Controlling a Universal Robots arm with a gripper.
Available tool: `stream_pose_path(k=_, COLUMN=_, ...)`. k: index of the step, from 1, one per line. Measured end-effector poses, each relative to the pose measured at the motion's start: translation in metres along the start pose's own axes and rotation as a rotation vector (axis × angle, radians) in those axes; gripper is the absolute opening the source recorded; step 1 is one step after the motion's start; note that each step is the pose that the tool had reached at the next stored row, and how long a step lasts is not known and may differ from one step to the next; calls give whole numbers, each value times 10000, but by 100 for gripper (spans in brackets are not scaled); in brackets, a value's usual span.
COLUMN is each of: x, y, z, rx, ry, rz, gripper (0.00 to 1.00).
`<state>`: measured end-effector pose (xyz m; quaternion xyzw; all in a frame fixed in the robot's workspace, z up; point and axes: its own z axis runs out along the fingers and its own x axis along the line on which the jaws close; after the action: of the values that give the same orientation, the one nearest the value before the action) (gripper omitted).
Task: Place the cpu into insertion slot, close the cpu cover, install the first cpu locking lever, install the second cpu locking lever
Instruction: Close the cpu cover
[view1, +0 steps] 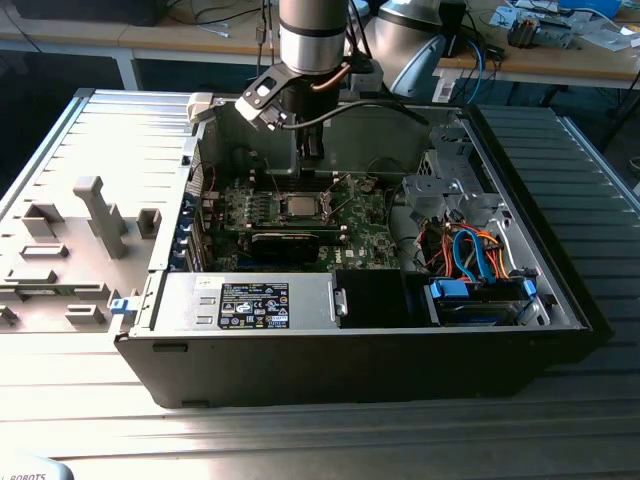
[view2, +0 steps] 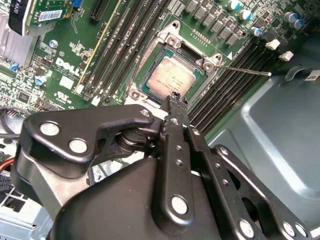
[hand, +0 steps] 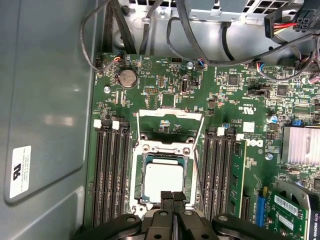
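The cpu (hand: 162, 181) is seen seated in the insertion slot (hand: 141, 150), the cpu cover (hand: 169, 113) apparently raised open beyond it. The gripper (hand: 173, 199), fingers pressed together and empty, is poised at the chip's edge. Cover closing is judged in hand: the frame must be tipped down.

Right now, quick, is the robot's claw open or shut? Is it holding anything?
Gripper: shut, fingertips pressed together, holding nothing, at the edge of the cpu.
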<state>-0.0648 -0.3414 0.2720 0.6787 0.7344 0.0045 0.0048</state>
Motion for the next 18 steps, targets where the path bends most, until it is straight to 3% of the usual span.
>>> stream_pose_path(k=18, x=0, y=1, z=-114, rx=-2, ry=1, rz=0, gripper=11)
